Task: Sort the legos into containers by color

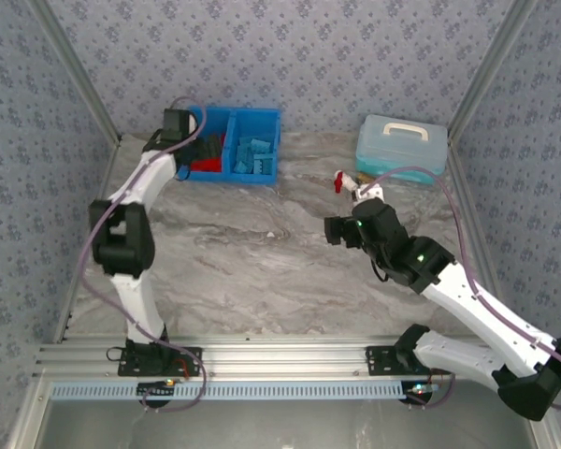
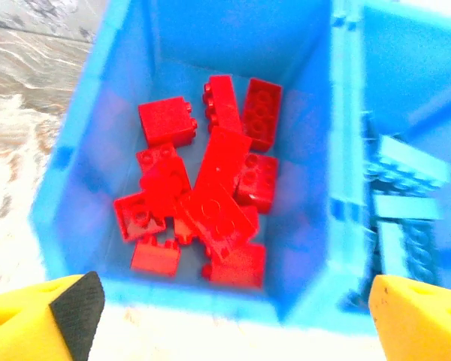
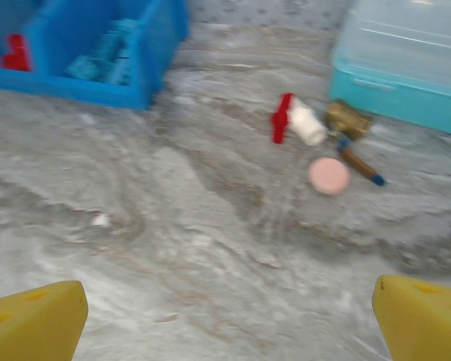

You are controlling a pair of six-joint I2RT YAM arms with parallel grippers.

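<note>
my left hand (image 2: 233, 320) hanging wide open, empty, over the bright blue divided plastic bin (image 2: 98, 135), red plastic legos (image 2: 210, 195) lying in its left half, light blue legos (image 2: 406, 203) in the right, my right hand (image 3: 229, 320) gaping empty too

Right wrist over marbled table (image 3: 173, 226)
A blue bin (image 3: 75, 84) sat upper left; bottle (image 3: 295, 120) and pink disc (image 3: 328, 175) lay near the teal box (image 3: 406, 98).

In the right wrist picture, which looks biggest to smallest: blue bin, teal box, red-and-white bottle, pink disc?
1 and 2, unranked: blue bin and teal box, both cut off by the frame.
3. red-and-white bottle.
4. pink disc, only slightly smaller.
</note>
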